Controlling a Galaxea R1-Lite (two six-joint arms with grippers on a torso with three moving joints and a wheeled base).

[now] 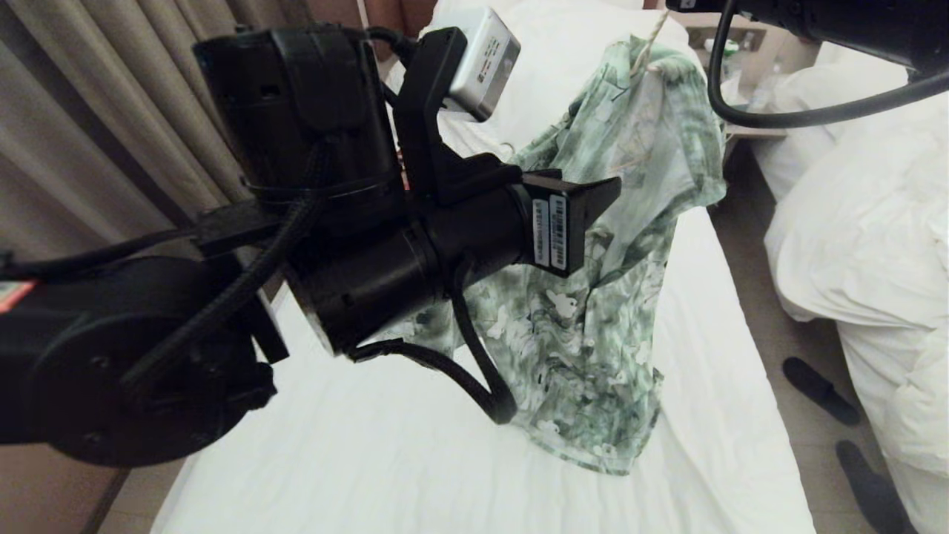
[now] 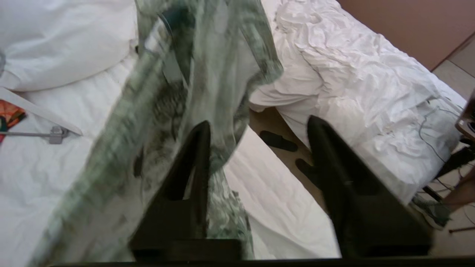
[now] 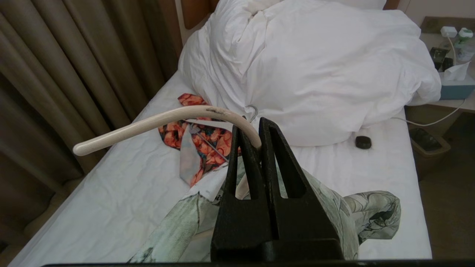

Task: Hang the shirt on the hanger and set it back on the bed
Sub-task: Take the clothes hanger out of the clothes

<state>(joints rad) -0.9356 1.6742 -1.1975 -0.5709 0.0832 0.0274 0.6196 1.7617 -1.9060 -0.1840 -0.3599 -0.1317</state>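
The pale green flowered shirt [image 1: 630, 222] hangs over the bed [image 1: 371, 460], its lower part trailing on the white sheet. At its top the cream hanger [image 3: 148, 124] pokes out of the collar; its hook [image 1: 652, 33] runs up out of the head view. My right gripper [image 3: 251, 126] is shut on the hanger's stem just below the hook's curve, with the shirt [image 3: 334, 211] draped beneath it. My left arm [image 1: 356, 222] reaches across toward the shirt's side. My left gripper [image 2: 259, 121] is open with nothing between its fingers; the blurred shirt [image 2: 167, 111] hangs just beside one finger [image 2: 193, 167].
An orange-and-black garment [image 3: 200, 137] on a thick white hanger [image 2: 41, 113] lies near the bulky duvet [image 3: 315, 74]. A small black object [image 3: 363, 142] sits on the sheet. A second bed [image 1: 875, 222], dark slippers [image 1: 819, 389] in the aisle, a nightstand [image 3: 445, 55] and curtains [image 1: 89, 111] surround.
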